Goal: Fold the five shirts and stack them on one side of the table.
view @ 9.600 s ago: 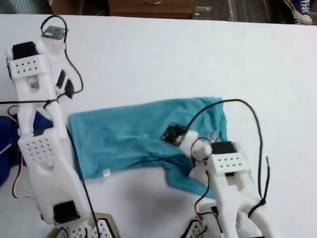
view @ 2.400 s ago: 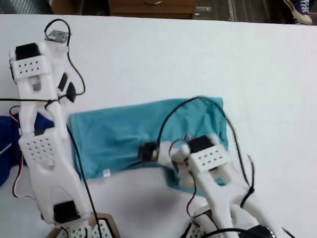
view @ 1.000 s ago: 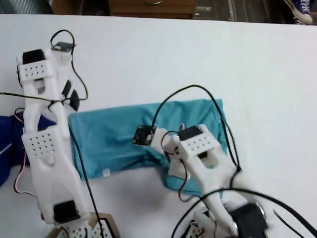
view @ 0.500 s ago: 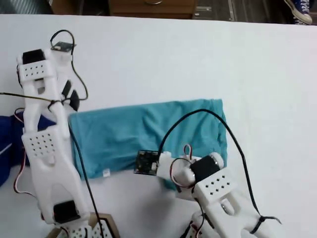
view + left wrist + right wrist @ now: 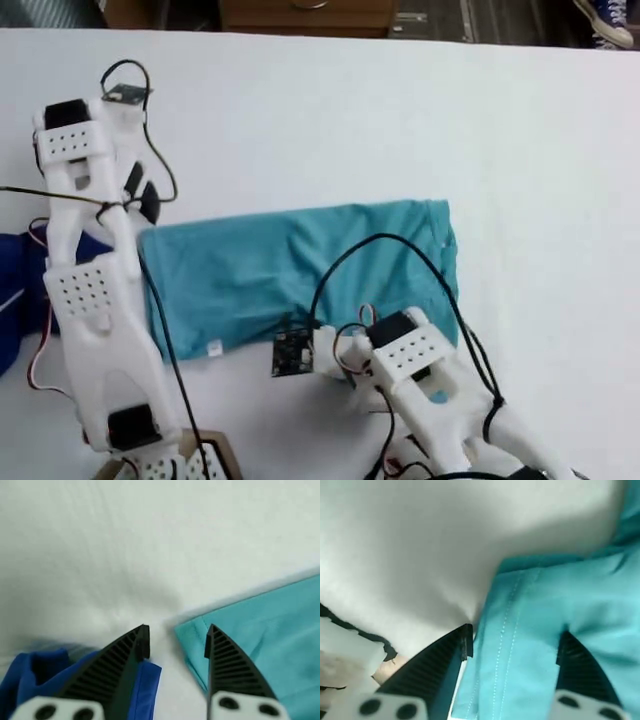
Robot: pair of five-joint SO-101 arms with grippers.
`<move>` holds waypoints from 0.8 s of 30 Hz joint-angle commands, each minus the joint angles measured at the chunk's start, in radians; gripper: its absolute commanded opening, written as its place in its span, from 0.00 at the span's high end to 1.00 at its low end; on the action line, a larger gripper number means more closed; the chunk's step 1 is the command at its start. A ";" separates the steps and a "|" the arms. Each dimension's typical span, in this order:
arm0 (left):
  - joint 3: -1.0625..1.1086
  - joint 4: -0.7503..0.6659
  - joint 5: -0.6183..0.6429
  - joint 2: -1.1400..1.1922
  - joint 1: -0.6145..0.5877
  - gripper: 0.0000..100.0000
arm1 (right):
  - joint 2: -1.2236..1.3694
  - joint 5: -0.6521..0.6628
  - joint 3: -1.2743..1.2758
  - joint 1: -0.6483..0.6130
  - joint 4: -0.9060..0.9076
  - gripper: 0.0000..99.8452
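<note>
A teal shirt (image 5: 300,262) lies folded into a long band across the middle of the white table (image 5: 400,110). A dark blue shirt (image 5: 14,290) is bunched at the left edge. My left gripper (image 5: 177,642) hangs open just above the table, between the teal shirt's left corner (image 5: 260,630) and the blue shirt (image 5: 30,675); in the high view the left gripper (image 5: 146,200) sits off the teal shirt's far left corner. My right gripper (image 5: 515,642) is open, its fingers on either side of the teal shirt's stitched near hem (image 5: 540,615). The right arm (image 5: 410,355) covers that hem.
A wooden base block (image 5: 215,455) sits at the near edge by the left arm. Cables loop over the shirt from the right arm. Bare white table stretches across the back and the right side.
The right arm has drawn back from the shirt's middle to its near edge. The teal shirt now lies flatter. The left arm has held still over the last second.
</note>
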 commanded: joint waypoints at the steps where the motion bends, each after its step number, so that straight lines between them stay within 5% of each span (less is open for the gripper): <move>1: -0.035 0.017 -0.008 -0.006 -0.003 0.79 | 0.041 0.003 -0.002 0.012 -0.022 0.72; 24: -0.042 0.017 -0.011 -0.014 0.000 0.79 | 0.048 0.006 -0.055 0.116 -0.116 0.78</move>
